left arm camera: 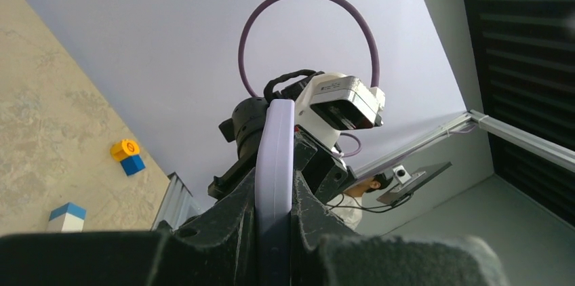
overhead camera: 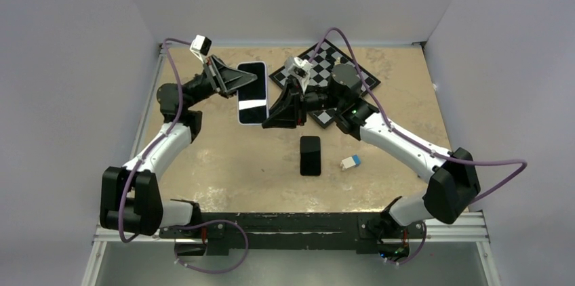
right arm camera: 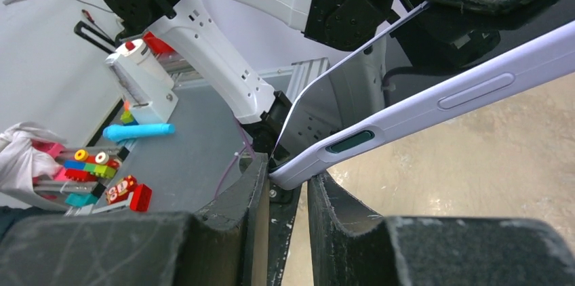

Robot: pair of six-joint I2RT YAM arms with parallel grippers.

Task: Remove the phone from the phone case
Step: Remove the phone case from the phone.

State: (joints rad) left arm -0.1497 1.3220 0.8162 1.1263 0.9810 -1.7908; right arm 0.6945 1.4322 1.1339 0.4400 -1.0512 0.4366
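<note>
A phone (overhead camera: 252,93) in a lavender phone case (right arm camera: 441,99) is held off the table at the back, screen facing up. My left gripper (overhead camera: 237,81) is shut on its left long edge; in the left wrist view the case's edge (left arm camera: 274,164) runs straight up between the fingers of that gripper (left arm camera: 274,232). My right gripper (overhead camera: 271,118) comes from the right and is shut on the case's near right corner (right arm camera: 288,176). In the right wrist view that corner sits pinched at the tips of the gripper (right arm camera: 288,191), with the glossy screen (right arm camera: 339,110) above.
A bare black phone (overhead camera: 310,155) lies flat on the tan table in front of the grippers. A small white and blue block (overhead camera: 350,162) rests to its right. A checkerboard (overhead camera: 339,69) lies at the back under the right arm.
</note>
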